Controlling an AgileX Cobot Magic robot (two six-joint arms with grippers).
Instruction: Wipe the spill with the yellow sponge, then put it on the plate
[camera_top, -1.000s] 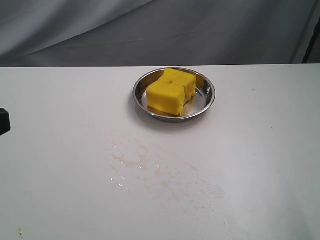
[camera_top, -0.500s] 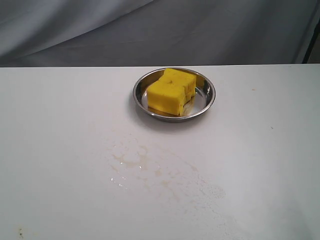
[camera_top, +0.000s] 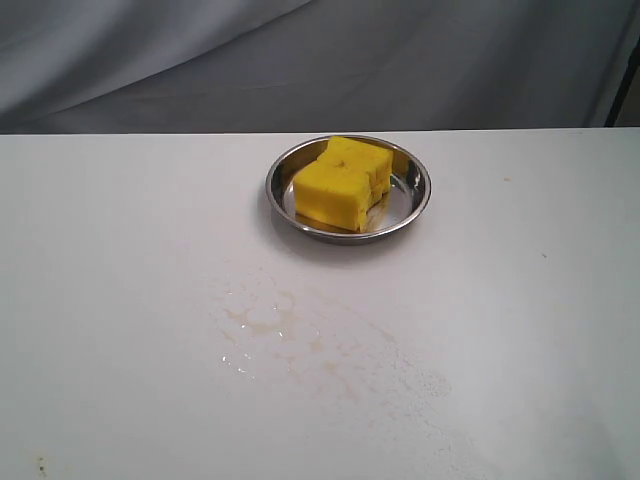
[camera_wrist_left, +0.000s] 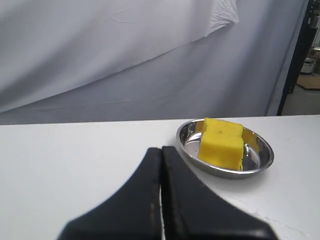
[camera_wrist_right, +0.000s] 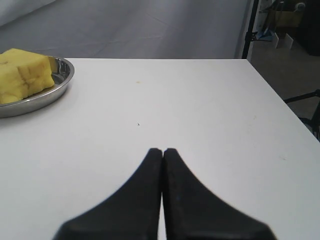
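The yellow sponge (camera_top: 343, 182) lies inside the steel plate (camera_top: 281, 196) at the back middle of the white table. Where the spill was, only a thin smeared amber film (camera_top: 300, 340) with small droplets shows on the table in front of the plate. Neither gripper appears in the exterior view. In the left wrist view my left gripper (camera_wrist_left: 161, 149) is shut with nothing in it, apart from the plate (camera_wrist_left: 224, 171) and sponge (camera_wrist_left: 220, 142). My right gripper (camera_wrist_right: 162, 150) is also shut and empty, well away from the plate (camera_wrist_right: 35, 101) and sponge (camera_wrist_right: 24, 75).
A grey cloth backdrop (camera_top: 300, 60) hangs behind the table. The table's side edge (camera_wrist_right: 280, 100) shows in the right wrist view, with a dark stand (camera_wrist_right: 250, 30) beyond it.
A dark arm part at the exterior view's left edge one second ago has gone out of view. Sponge, plate and smear have not moved.
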